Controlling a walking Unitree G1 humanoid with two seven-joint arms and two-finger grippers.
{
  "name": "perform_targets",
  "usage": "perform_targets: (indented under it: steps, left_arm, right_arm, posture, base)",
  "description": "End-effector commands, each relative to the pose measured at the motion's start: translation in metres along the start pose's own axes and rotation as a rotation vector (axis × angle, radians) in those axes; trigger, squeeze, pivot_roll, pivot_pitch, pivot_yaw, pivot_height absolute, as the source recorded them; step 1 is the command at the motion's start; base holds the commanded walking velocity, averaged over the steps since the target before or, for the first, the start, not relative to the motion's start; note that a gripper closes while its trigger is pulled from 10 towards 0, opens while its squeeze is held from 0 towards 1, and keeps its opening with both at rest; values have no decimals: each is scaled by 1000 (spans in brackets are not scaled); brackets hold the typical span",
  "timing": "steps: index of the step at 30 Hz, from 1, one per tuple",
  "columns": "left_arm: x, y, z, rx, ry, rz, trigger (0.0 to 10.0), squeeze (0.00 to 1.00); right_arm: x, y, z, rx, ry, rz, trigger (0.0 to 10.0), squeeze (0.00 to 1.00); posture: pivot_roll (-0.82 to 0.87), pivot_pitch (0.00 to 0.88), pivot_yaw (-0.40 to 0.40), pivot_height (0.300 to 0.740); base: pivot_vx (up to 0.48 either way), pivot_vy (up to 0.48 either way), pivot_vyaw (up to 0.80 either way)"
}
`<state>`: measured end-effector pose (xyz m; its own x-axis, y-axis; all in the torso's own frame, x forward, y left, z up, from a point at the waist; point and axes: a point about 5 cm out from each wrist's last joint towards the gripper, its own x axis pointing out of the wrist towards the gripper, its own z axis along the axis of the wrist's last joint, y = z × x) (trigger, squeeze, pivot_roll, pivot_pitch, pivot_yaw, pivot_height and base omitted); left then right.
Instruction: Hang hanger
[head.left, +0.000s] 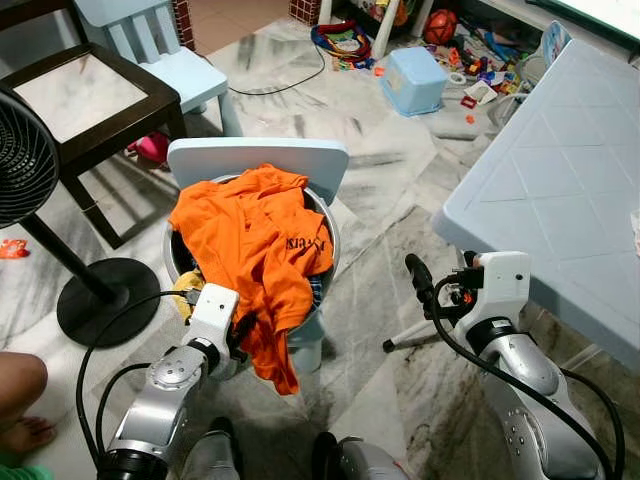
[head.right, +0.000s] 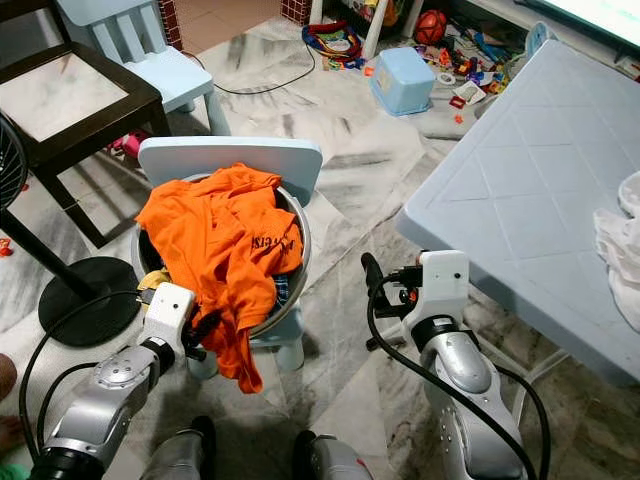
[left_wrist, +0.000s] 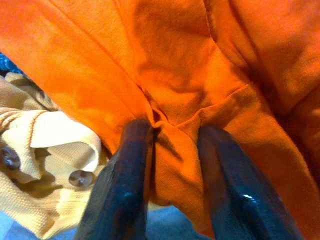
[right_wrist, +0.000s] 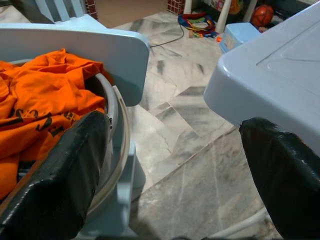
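An orange shirt (head.left: 255, 245) is heaped over a metal basin (right_wrist: 117, 130) that stands on a small light-blue chair (head.left: 258, 158). My left gripper (left_wrist: 172, 132) is at the basin's near side, shut on a fold of the shirt where it drapes over the rim; the cloth bunches between the two black fingers (left_wrist: 132, 165). A beige buttoned garment (left_wrist: 45, 150) lies under the shirt. My right gripper (right_wrist: 172, 125) hangs open in the air between the chair and the light-blue table (head.left: 570, 180), holding nothing.
A black standing fan (head.left: 30, 170) and a dark wooden stool (head.left: 80, 100) are to the left. A person's foot (head.left: 20, 405) is at the lower left. Toys and a blue box (head.left: 412, 80) litter the far floor. White cloth (head.right: 620, 245) lies on the table.
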<state>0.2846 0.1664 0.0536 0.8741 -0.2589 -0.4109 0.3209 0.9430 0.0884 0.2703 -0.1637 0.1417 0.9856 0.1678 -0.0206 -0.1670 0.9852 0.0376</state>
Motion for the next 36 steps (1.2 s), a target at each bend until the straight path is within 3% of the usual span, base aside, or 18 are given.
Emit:
perform_targets:
  steps: [1, 10, 14, 21, 26, 28, 34, 35, 36]
  left_arm:
    - [-4, 2, -10, -9, 40, 12, 0, 0]
    - [-4, 11, -7, -19, 17, 78, 0, 0]
    - [-3, 20, 0, -39, -22, 127, 0, 0]
    - [-3, 39, 11, -34, -78, 215, 0, 0]
    - [-1, 60, 21, -27, -117, 285, 0, 0]
    - [0, 62, 21, -26, -118, 286, 0, 0]
    - [-3, 78, 8, 78, -53, 333, 0, 0]
    - [-3, 78, 5, 88, -41, 320, 10000, 0]
    - [-3, 78, 5, 88, -41, 320, 10000, 0]
  right_arm:
    - [-1, -6, -2, -12, 13, -26, 10000, 0]
    - [-3, -3, -3, 4, 14, -11, 10000, 0]
    - [-6, 3, -1, 53, 7, 72, 10000, 0]
    - [-10, 6, -2, 52, 28, 137, 10000, 0]
    - [-19, 11, -5, 104, 83, 295, 10000, 0]
    - [-20, 11, -5, 103, 87, 304, 10000, 0]
    - [-19, 15, -6, 98, 83, 288, 10000, 0]
    - [-19, 16, -6, 96, 84, 289, 10000, 0]
    - [-19, 16, -6, 96, 84, 289, 10000, 0]
  posture:
    - [19, 228, -127, 740]
    - [15, 228, -127, 740]
    - [12, 226, -128, 740]
    - [14, 225, -134, 740]
    - [7, 221, -132, 740]
    - [6, 220, -132, 740]
    - [8, 219, -131, 740]
    - [8, 218, -132, 740]
    - [8, 218, -132, 740]
  base:
    - [0, 0, 0]
    - [0, 0, 0]
    - [0, 0, 0]
    - [0, 0, 0]
    - [0, 0, 0]
    - [0, 0, 0]
    - [0, 0, 0]
    - [0, 0, 0]
    - [0, 0, 0]
